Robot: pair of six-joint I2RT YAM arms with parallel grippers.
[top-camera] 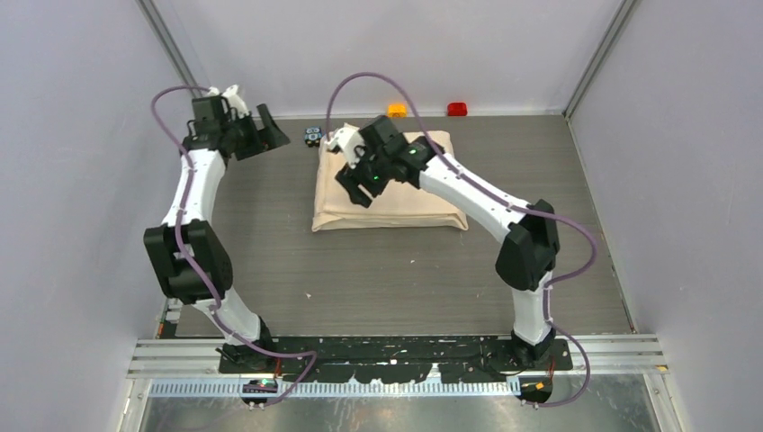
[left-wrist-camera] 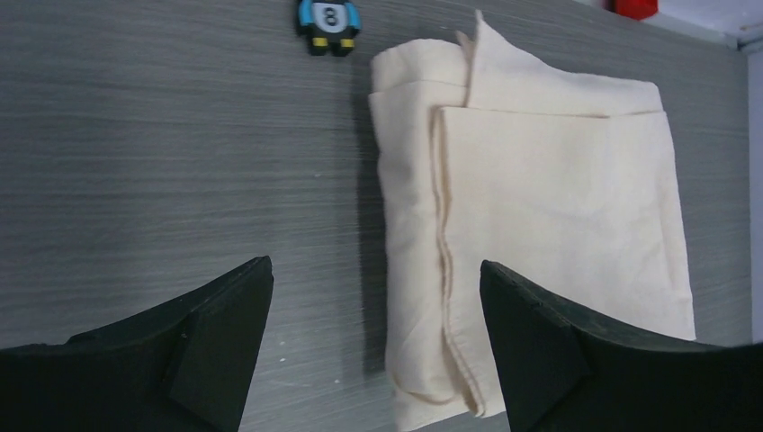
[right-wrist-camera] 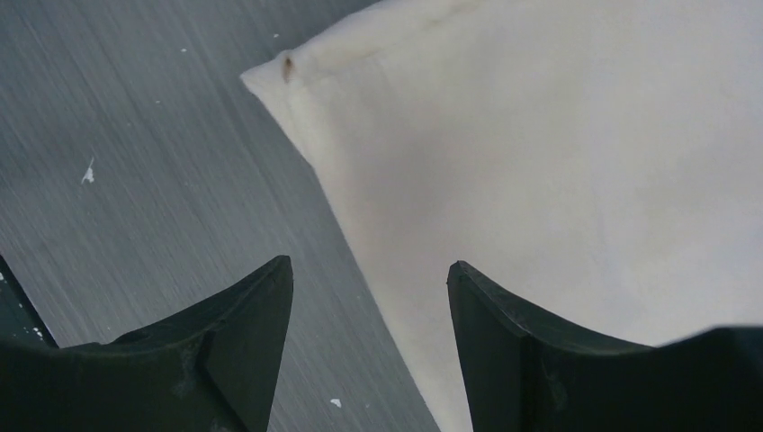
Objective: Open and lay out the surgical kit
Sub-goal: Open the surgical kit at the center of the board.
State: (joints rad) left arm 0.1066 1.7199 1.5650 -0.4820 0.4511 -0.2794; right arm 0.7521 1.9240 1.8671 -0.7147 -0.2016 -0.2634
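A: So, which step is this?

B: The very start, I'd say. The beige cloth wrap [top-camera: 396, 202] lies closed as a flat bundle at the far middle of the table [top-camera: 270, 270]. No tray or instrument shows anywhere, so the first fold is not yet opened.

A: And the grippers?

B: Both are spread and neither holds anything. The right gripper [top-camera: 357, 189] hangs well above the left part of the bundle. Its wrist view shows one finger above bare table and the other above cloth, straddling the edge below a corner [right-wrist-camera: 270, 76]. The fingertips don't touch the cloth.

A: The left one?

B: The left gripper [top-camera: 267, 135] is raised over bare table to the left of the wrap and apart from it, near the small black-and-blue block [top-camera: 312, 135]. That arm is stretched far forward, wrist bent toward the bundle. The right arm reaches in from its side, elbow high.

A: What does the next move need?

B: Probably pinching only the top layer. The left wrist view shows stacked folds and a loose flap tip [left-wrist-camera: 477, 27]; catching that and peeling outward, without dragging the bundle, looks like the demand.
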